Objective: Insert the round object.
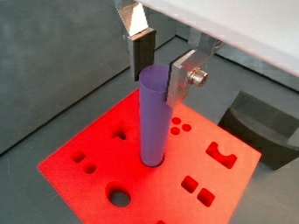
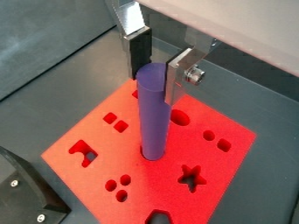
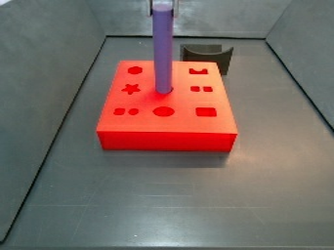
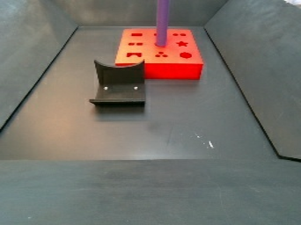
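Purple peg (image 2: 152, 114) upright, lower end already in a round hole of red block (image 3: 167, 119). End effector (image 2: 156, 63) clamps peg's top. Remaining: seat fully, release.

The round object (image 1: 152, 118) is plain purple, the block (image 3: 167, 128) is bright red, the curved holder (image 4: 118, 85) is dark grey. The pincer (image 2: 156, 54) has silver fingers (image 2: 181, 70) with dark pads.
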